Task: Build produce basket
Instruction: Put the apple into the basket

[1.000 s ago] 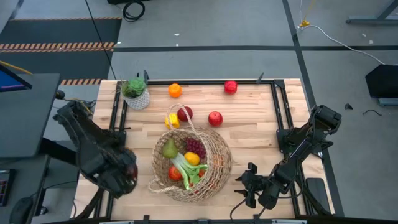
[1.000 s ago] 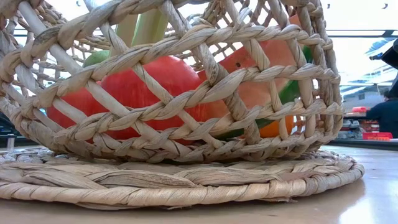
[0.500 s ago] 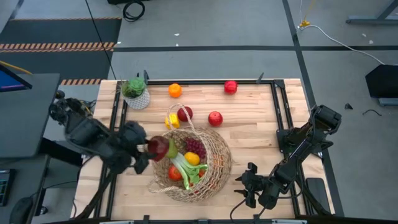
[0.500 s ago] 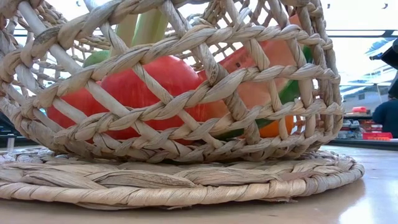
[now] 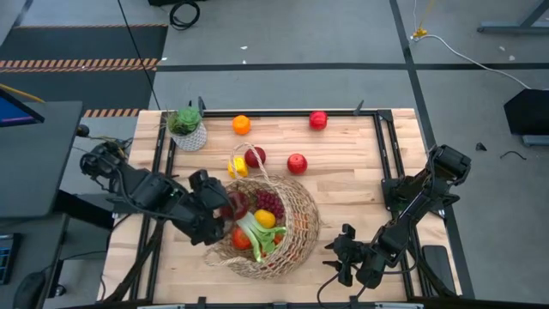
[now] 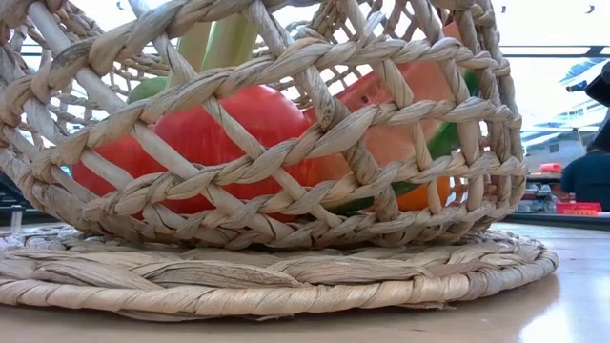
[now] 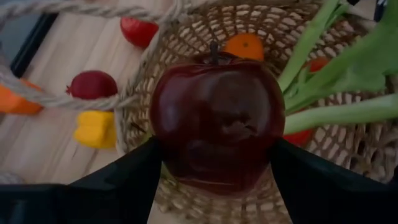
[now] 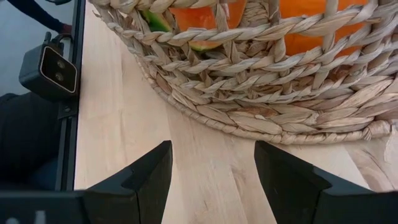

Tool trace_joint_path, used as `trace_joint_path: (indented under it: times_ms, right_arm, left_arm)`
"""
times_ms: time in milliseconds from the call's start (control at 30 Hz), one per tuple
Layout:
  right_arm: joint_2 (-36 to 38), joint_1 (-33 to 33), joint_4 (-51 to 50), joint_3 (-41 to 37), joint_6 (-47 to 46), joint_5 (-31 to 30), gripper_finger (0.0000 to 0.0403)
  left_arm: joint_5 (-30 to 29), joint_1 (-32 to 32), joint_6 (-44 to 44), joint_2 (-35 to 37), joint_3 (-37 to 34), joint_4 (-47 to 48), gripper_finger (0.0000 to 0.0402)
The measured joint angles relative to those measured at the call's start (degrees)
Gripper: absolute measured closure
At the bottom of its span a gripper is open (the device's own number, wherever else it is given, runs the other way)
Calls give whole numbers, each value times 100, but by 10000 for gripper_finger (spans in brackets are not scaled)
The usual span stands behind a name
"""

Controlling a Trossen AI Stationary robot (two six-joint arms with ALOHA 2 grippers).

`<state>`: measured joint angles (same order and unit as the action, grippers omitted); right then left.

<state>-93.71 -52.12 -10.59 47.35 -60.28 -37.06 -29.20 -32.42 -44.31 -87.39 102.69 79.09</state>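
Note:
The tan wicker basket stands near the table's front middle, and its weave fills the low view. It holds a leek, purple grapes, an orange and a red fruit. My left gripper is over the basket's left part, shut on a dark red apple. My right gripper is open and empty at the basket's right, low on the table, and faces the basket's wall. My left gripper pinches the dark red apple's two opposite sides between its two fingers. The fingers come slanting down from the table's left. The apple is lifted clear above the basket's inside, its stem pointing away from the wrist.
Loose on the table beyond the basket: an orange, two red apples, a dark red fruit and a yellow one. A white-potted green plant stands at the far left. The basket's loop handle sticks out toward these.
My left gripper has gone from the table's near left edge toward the basket, to the right and a little far, carrying the dark red apple. The apple now hangs over the basket's left part. The basket and my right arm have kept still.

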Motion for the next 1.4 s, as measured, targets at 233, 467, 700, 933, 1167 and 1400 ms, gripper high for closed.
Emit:
trace_joint_path:
  times_ms: [233, 467, 700, 933, 1167, 1400]
  right_arm:
    - [0, 0, -4, 0, -1, 0, 170]
    - [0, 0, -4, 0, 1, -2, 170]
    - [0, 2, -2, 0, 27, -4, 170]
    - [0, 1, -11, 0, 43, -7, 170]
    - [0, 1, -16, 0, 43, -7, 170]
    - [0, 0, -26, 0, 102, -99, 170]
  left_arm:
    - [-12, 87, -249, -5, 0, -258, 118]
    - [239, 83, -379, -5, 0, -306, 117]
    - [354, 279, -721, -107, -2, 108, 89]
    - [489, 323, 80, -618, -4, 157, 73]
    - [484, 380, 356, -995, -4, 151, 25]
    - [467, 375, 366, -1015, 79, 185, 8]
